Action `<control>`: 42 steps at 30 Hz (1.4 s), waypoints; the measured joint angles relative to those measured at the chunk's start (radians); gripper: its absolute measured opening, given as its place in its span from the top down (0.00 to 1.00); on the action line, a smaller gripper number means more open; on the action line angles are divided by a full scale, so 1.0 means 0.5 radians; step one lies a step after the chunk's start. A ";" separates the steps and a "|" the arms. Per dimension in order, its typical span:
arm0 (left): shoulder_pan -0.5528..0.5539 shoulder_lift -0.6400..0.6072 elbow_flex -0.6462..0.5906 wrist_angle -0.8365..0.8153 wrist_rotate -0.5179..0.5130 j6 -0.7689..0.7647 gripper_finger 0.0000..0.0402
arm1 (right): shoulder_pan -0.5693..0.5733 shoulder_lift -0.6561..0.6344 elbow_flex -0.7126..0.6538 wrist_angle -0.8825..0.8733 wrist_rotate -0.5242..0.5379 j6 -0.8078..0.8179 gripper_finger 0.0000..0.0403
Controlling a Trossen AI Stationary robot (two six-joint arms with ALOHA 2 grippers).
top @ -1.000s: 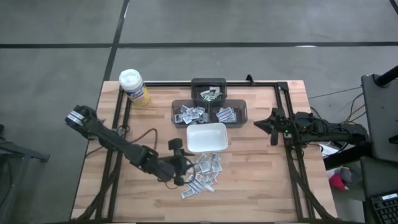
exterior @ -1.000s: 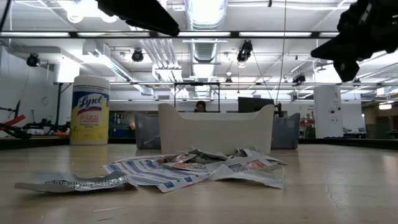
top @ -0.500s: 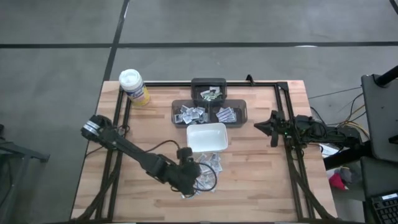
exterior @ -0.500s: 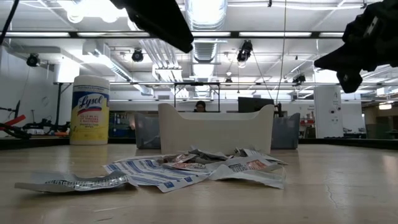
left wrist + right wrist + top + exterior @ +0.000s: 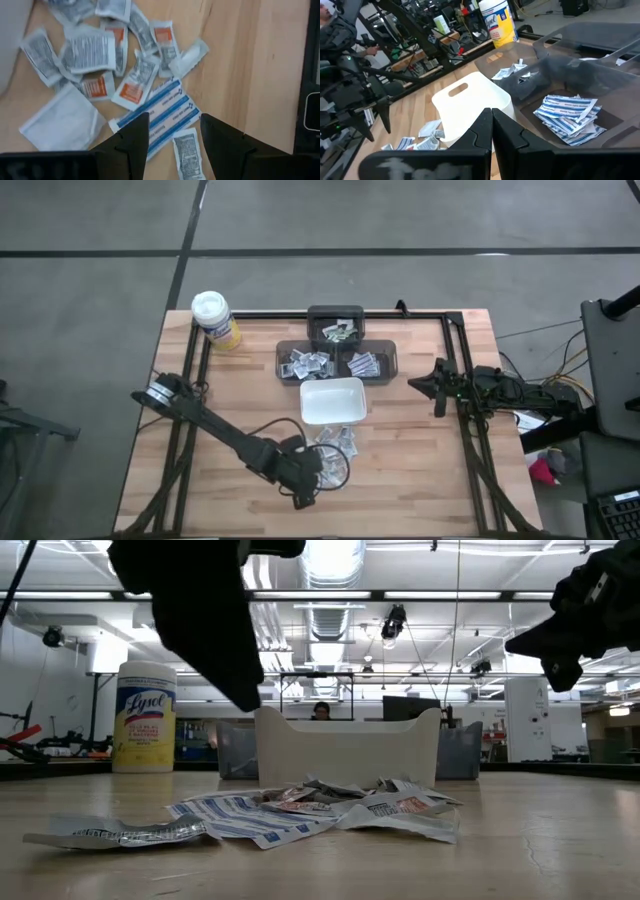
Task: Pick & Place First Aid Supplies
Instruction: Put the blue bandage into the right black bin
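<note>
While the left gripper (image 5: 171,131) is hovering spread over flat white printed packets (image 5: 131,88) littering the pale wooden tabletop (image 5: 420,450), the right gripper (image 5: 418,380) is waiting pinched closed under bright ceiling lights (image 5: 330,558)

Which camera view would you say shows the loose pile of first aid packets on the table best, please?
The left wrist view: it looks down on the packets, each print readable. The low view shows the pile edge-on, flattened. The high view has it partly hidden under the left gripper. The right wrist view catches only a few beside the white dish.

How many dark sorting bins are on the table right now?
3: one bin at the far edge, two side by side nearer, left and right, just behind the white dish.
</note>
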 joint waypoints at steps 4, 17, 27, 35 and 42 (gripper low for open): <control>-0.016 0.002 0.000 -0.057 0.026 -0.112 0.56 | 0.000 0.001 -0.002 -0.003 0.000 -0.023 0.98; -0.019 -0.003 -0.010 -0.246 -0.061 -0.354 0.56 | 0.000 0.001 -0.003 -0.007 -0.001 -0.025 0.98; 0.001 -0.003 -0.200 -0.178 -0.076 -0.776 0.56 | 0.000 0.005 -0.022 -0.009 -0.002 -0.024 0.98; 0.002 -0.003 -0.224 0.011 -0.076 -0.795 0.56 | 0.000 0.005 -0.027 -0.014 -0.001 -0.024 0.98; 0.009 -0.002 -0.274 0.045 -0.067 -0.848 0.56 | 0.000 0.005 -0.027 -0.014 -0.001 -0.024 0.98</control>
